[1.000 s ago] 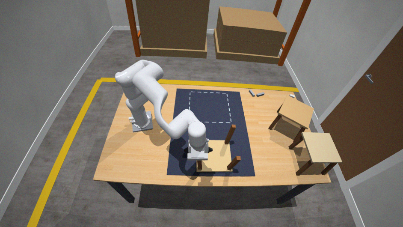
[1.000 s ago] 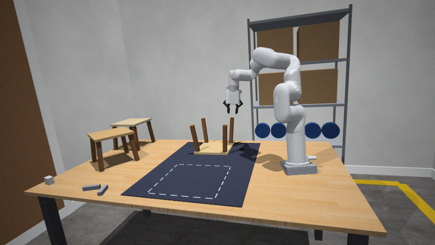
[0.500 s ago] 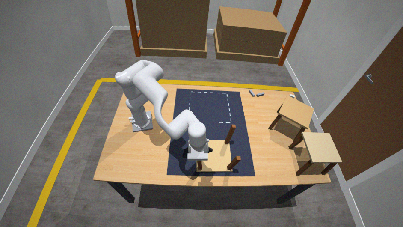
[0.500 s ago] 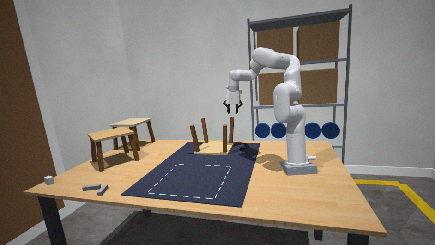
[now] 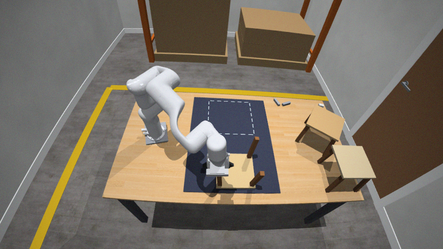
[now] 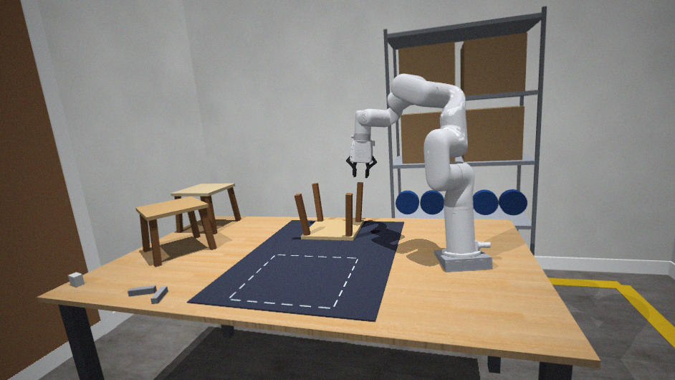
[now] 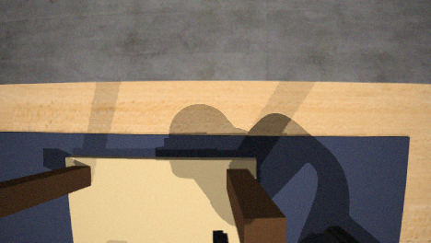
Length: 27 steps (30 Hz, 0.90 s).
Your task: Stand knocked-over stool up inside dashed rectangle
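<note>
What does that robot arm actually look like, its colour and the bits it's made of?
The arm is glossy white, built of smooth rounded tube sections joined at bulging elbows. It rises from a square grey base plate. Its end effector has a white boxy body with two short black fingers. No loose cables or markings show.

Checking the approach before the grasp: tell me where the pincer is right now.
In the exterior view the black pincer hangs open above the upturned pale wooden stool's brown leg nearest the shelves, touching nothing.

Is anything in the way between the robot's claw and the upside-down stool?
Nothing visible is. The open black claw hangs in bare air just above one dark brown leg of the pale wooden upside-down stool, not touching it.
</note>
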{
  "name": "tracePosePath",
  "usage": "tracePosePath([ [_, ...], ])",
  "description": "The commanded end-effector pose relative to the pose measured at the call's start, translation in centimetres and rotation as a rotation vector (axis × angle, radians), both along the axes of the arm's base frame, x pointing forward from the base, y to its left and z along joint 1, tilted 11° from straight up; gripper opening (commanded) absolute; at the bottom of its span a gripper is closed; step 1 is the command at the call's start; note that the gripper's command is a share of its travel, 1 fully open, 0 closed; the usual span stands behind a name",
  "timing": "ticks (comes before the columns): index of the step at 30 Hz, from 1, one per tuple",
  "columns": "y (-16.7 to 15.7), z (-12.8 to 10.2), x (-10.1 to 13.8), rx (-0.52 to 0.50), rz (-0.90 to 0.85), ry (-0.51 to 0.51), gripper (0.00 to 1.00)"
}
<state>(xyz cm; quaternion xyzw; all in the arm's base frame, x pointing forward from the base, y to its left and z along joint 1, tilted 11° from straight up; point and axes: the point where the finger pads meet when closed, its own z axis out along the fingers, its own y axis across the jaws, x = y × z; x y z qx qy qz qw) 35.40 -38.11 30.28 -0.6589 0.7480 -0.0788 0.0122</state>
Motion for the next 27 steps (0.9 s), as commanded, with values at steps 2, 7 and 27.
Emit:
tracePosePath([
  [2,-0.2,-0.9,0.2,-0.004,0.0,-0.003,0.55],
  [7,-0.3,-1.7,0.3,-0.004,0.0,-0.003,0.55],
  [27,-0.8,-7.1,1.0,-0.004,0.0,-0.003,0.55],
])
